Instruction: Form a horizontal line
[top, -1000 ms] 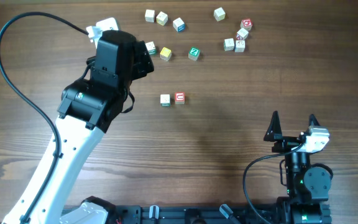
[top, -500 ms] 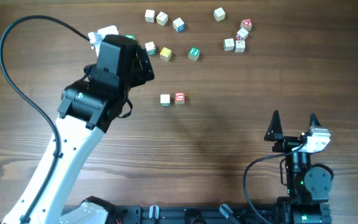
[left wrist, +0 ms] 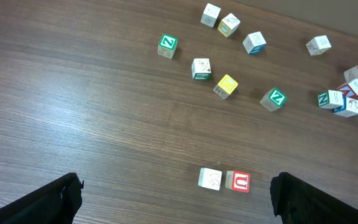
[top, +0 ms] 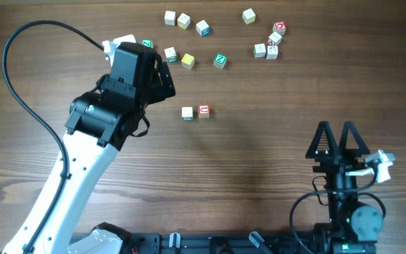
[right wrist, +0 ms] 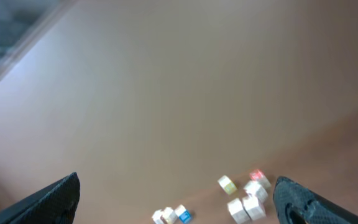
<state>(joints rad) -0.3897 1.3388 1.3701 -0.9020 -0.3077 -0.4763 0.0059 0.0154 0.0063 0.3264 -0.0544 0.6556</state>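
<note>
Horizontal line (top: pixel 195 111) is shown overhead as only two closely spaced cubes, mid-desk (top: pixel 259 162); left fingers (top: pixel 168 83) and right fingers (top: pixel 323 142) are spread, empty. By the left wrist, it is framed between released fingers. By the right wrist, only blurred loose cubes (right wrist: pixel 244 196) are shown.

The overhead camera looks straight down on the whole table (top: pixel 259 176). The left wrist camera looks down from nearer, sharing the two-cube row (left wrist: pixel 224 180) and the scattered cubes (left wrist: pixel 227 86) toward 12 o'clock. The right wrist view is blurred, with distant cubes at 6 o'clock.

Two-cube row (left wrist: pixel 224 180), scattered cubes (left wrist: pixel 227 85) beyond
</note>
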